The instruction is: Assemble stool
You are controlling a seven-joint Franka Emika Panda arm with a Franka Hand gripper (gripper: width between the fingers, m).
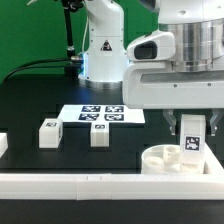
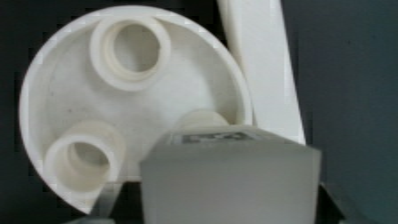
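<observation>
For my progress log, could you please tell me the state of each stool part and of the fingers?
Fingers: shut on the held leg.
Held leg: upright over the seat; whether socketed, cannot tell.
Seat: flat on the table, two sockets visibly empty.
Loose legs: both resting free on the table, apart.

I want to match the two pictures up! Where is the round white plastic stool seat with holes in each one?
Exterior view: the thick round white plastic seat sits low on the exterior view's right, beside the long white border rail.
Wrist view: it fills much of the picture, two round sockets showing.
Shared landmark: the short blocky white leg with a black-and-white tag, held by the gripper over the seat.
</observation>
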